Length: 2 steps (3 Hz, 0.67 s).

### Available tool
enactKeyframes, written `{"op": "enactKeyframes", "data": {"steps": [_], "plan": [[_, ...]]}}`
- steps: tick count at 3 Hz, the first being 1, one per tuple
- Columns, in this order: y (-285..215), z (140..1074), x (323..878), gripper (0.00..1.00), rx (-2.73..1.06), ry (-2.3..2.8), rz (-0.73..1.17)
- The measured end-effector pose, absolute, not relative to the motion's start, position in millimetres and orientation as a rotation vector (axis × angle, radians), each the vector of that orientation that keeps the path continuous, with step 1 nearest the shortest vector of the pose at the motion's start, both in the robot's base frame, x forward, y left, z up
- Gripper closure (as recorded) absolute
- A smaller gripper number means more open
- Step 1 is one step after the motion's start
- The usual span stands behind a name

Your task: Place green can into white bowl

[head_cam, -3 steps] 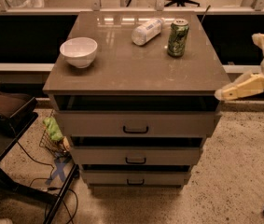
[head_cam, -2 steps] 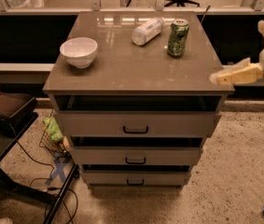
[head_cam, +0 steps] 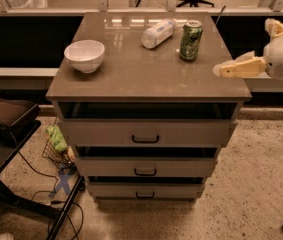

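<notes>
The green can stands upright at the back right of the brown cabinet top. The white bowl sits empty near the left edge of the same top. My gripper is at the right edge of the cabinet, to the right of the can and a little nearer the front. It is apart from the can. Its cream fingers are spread, with one pointing left over the cabinet's right edge. It holds nothing.
A clear, whitish plastic bottle lies on its side just left of the can. The cabinet has three drawers below. A dark chair and cables stand at the left on the floor. A railing runs behind the cabinet.
My gripper has moved up and to the left, from beside the cabinet's right side to its top edge, closer to the can. The can, bottle and bowl have not moved.
</notes>
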<state>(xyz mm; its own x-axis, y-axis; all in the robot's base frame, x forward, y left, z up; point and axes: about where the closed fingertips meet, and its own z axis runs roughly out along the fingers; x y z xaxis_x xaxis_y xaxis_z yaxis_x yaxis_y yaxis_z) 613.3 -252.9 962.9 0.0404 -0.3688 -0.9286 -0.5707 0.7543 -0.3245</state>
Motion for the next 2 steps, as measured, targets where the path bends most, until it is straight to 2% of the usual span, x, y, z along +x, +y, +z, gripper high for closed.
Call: {"op": "enactKeyframes", "data": {"steps": [1, 2], "plan": [[-251, 954, 651, 0.00, -0.672, 1.603, 0.250], [-257, 952, 701, 0.00, -0.598, 1.623, 0.207]]}}
